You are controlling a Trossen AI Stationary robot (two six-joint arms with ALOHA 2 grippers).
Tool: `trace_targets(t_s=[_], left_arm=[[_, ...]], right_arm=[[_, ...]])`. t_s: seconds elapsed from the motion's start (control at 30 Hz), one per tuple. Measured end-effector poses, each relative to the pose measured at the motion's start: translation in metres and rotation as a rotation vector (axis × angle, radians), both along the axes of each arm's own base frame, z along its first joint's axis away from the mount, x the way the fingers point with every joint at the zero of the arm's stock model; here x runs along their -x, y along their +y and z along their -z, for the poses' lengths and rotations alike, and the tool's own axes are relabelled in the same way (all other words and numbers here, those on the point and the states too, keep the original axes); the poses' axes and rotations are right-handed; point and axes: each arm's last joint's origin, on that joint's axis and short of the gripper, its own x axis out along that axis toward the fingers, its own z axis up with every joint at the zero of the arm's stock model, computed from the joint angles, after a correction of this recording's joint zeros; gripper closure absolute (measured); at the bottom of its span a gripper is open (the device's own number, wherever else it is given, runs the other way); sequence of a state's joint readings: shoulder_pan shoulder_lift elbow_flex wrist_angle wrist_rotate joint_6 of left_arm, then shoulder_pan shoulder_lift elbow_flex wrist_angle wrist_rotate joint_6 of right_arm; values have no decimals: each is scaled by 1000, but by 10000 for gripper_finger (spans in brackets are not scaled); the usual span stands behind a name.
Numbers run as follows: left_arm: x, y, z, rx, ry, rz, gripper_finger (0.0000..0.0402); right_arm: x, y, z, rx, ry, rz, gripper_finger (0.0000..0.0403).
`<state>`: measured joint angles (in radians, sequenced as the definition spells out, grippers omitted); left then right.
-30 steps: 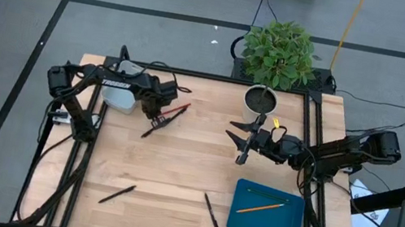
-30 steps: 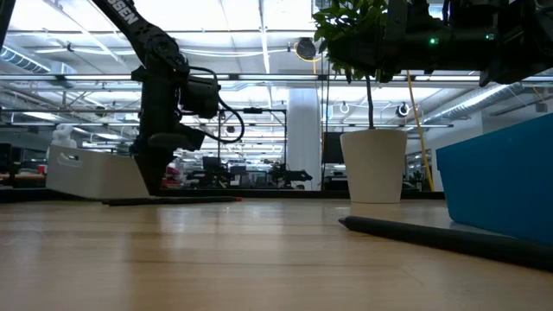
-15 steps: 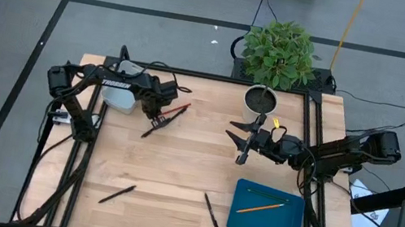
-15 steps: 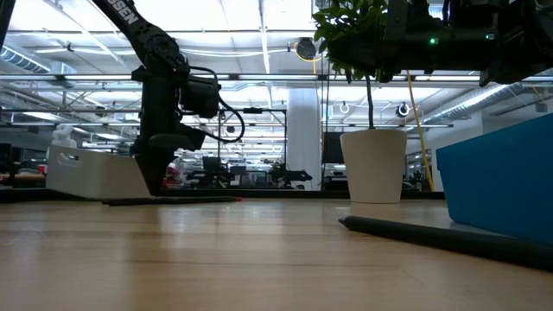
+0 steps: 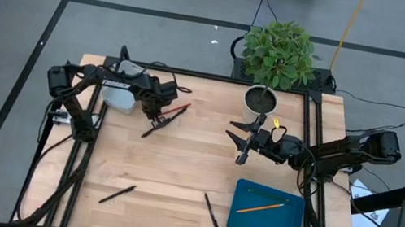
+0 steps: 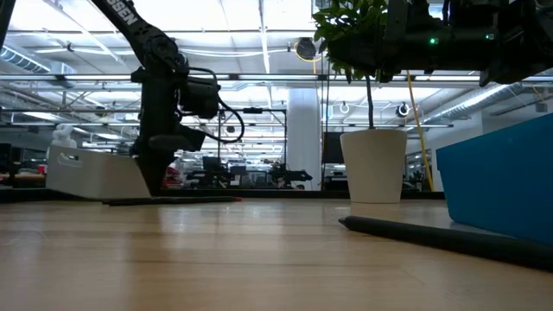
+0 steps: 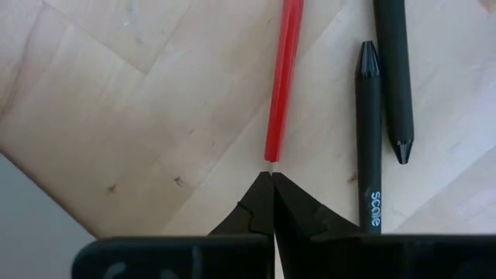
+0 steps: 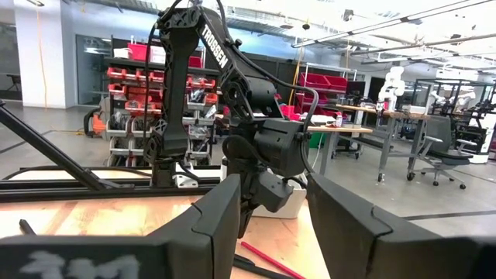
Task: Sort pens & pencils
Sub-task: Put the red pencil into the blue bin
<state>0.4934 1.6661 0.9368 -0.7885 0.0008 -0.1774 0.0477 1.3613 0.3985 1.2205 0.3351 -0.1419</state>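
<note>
A: Item, red pencil [image 7: 280,85]?
B: On the table [image 5: 177,167] by the white bin [image 5: 120,98], long axis running straight away from the left gripper [image 7: 270,177], whose fingers are closed at its near end. Two pens [image 7: 369,139] lie parallel alongside.
A: Right gripper [image 5: 242,145]?
B: Mid-table, parted, holding nothing.

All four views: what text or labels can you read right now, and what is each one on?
"TROSSEN": white letters on the left arm, high view; the same lettering shows on that arm in the right wrist view, at a slant and only partly readable.
"scale", or close to it: white print on a pen, left wrist view; the letters are not certain.
White marks on the right gripper's body: too blurred to read.
Nothing readable in the low view.
</note>
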Motion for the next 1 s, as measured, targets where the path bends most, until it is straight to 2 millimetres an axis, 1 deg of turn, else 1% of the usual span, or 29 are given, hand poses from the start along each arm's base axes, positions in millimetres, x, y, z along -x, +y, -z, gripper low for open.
trace_targets(t_s=[0.2,0.53,0.67,0.73,0.8,0.9,1.0], left_arm=[[6,-3,11,13,-6,1,402],[5,-2,11,9,-14,4,402],[5,-2,11,10,-16,0,401],[5,-2,11,10,-16,-5,402],[5,-2,11,10,-17,-5,401],[5,-2,11,11,-16,-8,402],[5,-2,11,12,-15,-8,401]], right_arm=[[0,0,0,0,0,0,259],[0,0,0,0,0,0,259],[-1,0,2,-47,14,-8,259],[-7,-1,3,-71,71,-5,259],[-17,-1,0,-97,149,1,259],[-41,-4,-12,-138,282,26,259],[-62,-10,-20,-90,411,77,259]])
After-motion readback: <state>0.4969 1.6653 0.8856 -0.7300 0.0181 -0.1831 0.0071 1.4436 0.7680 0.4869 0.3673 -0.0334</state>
